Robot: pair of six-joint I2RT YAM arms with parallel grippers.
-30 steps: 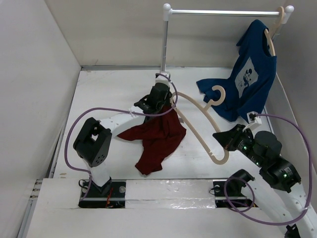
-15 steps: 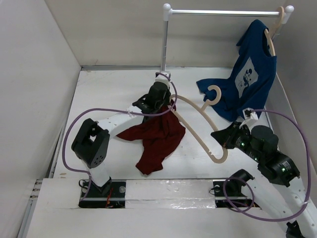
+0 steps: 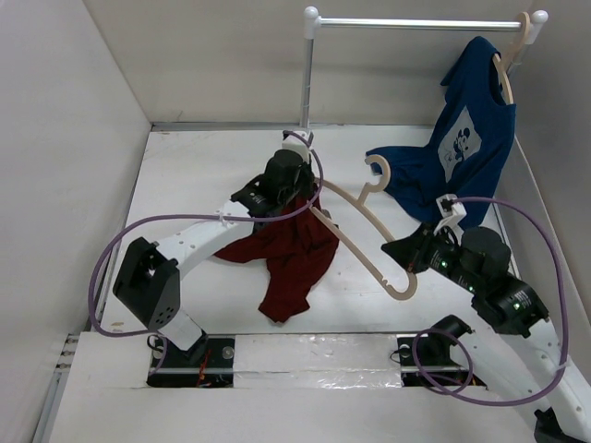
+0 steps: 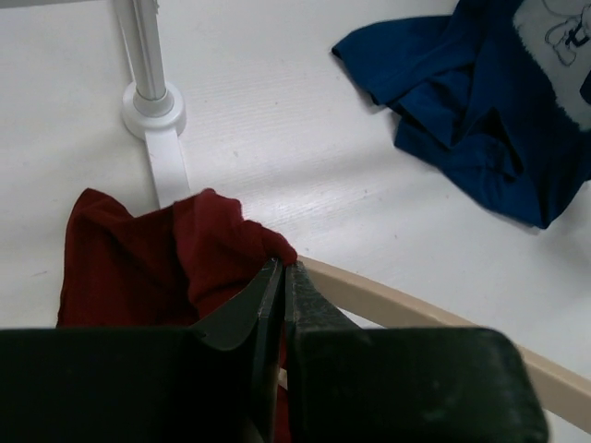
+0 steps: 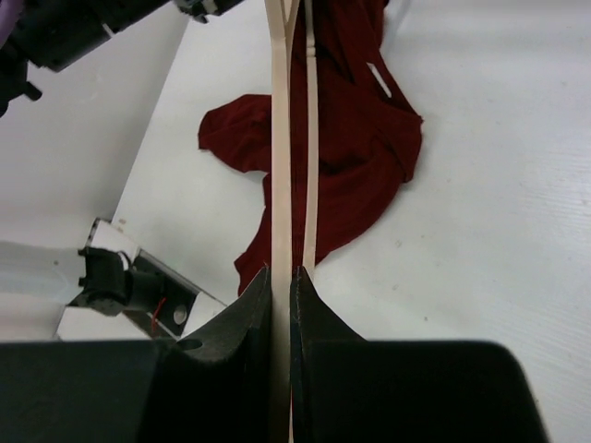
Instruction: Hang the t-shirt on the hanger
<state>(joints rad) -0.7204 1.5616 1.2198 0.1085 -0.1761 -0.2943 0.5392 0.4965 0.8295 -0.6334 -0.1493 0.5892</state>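
Note:
The dark red t-shirt (image 3: 294, 254) hangs crumpled from my left gripper (image 3: 309, 196), which is shut on a fold of it above the table; the fold also shows in the left wrist view (image 4: 222, 245). The beige wooden hanger (image 3: 355, 221) is held in the air, its hook (image 3: 377, 171) pointing to the back. My right gripper (image 3: 399, 254) is shut on the hanger's near end, seen edge-on in the right wrist view (image 5: 280, 185). The hanger's far arm (image 4: 416, 309) passes just beside the left fingertips and the held cloth. The shirt's lower part (image 5: 351, 157) rests on the table.
A navy blue t-shirt (image 3: 466, 148) on another wooden hanger hangs from the white rail (image 3: 420, 22) at the back right, its hem lying on the table (image 4: 462, 120). The rail's post and base (image 4: 152, 97) stand just behind the left gripper. White walls enclose the table.
The left gripper has moved up and the right gripper slightly left. The hanger has shifted left with the right gripper, and the left gripper has lifted the red shirt slightly.

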